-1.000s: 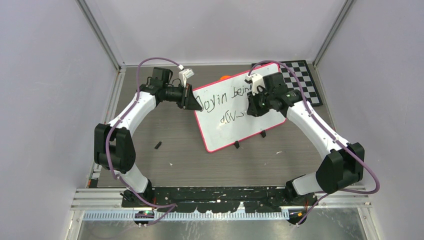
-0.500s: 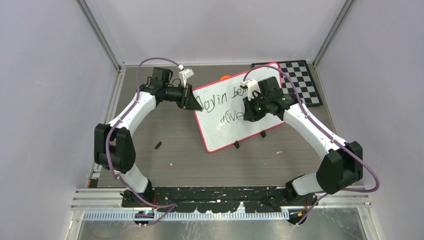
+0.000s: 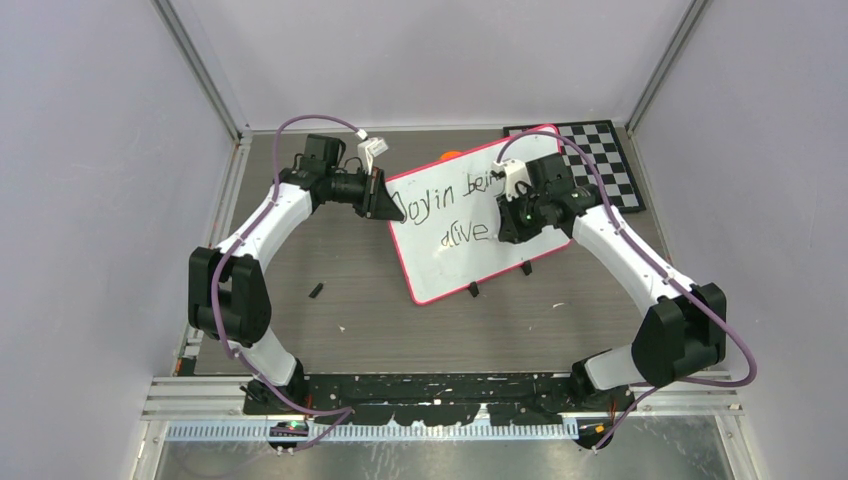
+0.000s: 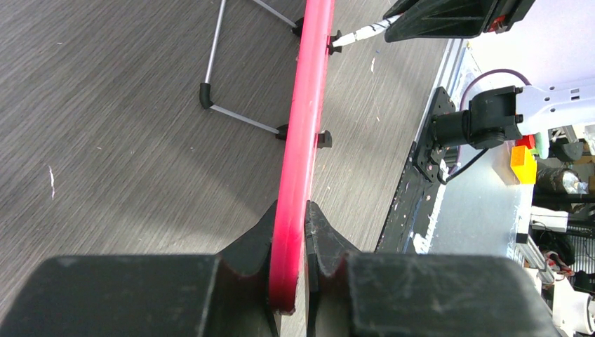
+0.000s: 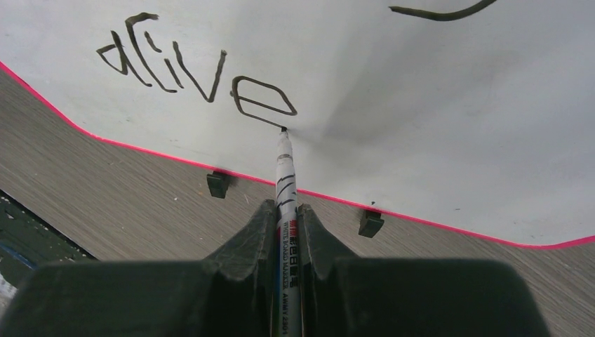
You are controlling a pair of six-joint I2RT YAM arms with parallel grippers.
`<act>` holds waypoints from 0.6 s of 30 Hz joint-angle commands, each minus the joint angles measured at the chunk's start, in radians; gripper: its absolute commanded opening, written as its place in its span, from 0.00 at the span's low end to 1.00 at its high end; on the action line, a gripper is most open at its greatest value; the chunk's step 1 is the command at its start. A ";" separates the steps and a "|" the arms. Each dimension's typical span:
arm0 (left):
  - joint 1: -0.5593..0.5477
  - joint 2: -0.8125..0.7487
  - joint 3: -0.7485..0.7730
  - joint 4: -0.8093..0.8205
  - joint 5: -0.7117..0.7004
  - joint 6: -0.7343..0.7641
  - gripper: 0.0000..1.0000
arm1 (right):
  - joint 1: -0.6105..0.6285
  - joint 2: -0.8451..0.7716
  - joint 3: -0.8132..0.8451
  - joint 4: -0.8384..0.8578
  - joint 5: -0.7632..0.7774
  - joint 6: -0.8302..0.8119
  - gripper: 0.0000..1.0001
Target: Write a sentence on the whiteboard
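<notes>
Jaws: left gripper (image 4: 290,223) clamped on the pink-red rim of the whiteboard (image 3: 452,262); right gripper (image 5: 284,209) closed around a marker (image 5: 284,172), its barrel running out between the fingers.

Counter (image 3: 330,335): wood-grain, carries the whiteboard, which sits askew with one corner over a checkerboard (image 3: 608,152).

Whiteboard handling (judgement): large, thin, stiff and light, with a slick face. It would skate or pivot under pen pressure, so an edge clamp opposite the writing hand is the sensible hold. The rim is the only place to pinch, since the face gives nothing to grip. The left wrist view shows wire legs (image 4: 226,70) under the board, so it is probably propped at a tilt, though I cannot tell how steep.

Arm pose: the left arm reaches to the board's edge on its own side with the wrist level. The right arm bends in over the board's near half, wrist pitched down.

Marker: the tip touches the board at the lower end of the last letter.

Sentence (image 3: 447,190): two lines, with the lower line (image 5: 165,70) reading "alive" and the "e" just about formed.

Two black clips (image 5: 218,184) sit on the board's near edge, below the tip.
</notes>
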 commanded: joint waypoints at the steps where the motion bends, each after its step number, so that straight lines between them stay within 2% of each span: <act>1: -0.002 -0.024 0.002 0.021 -0.069 0.052 0.00 | -0.009 -0.043 0.048 0.018 0.004 -0.030 0.00; 8: -0.002 -0.028 0.002 0.021 -0.068 0.051 0.00 | -0.040 -0.077 0.047 -0.008 -0.045 -0.035 0.00; 18: -0.002 -0.030 -0.002 0.022 -0.071 0.055 0.00 | -0.051 -0.014 0.051 0.026 0.021 -0.044 0.00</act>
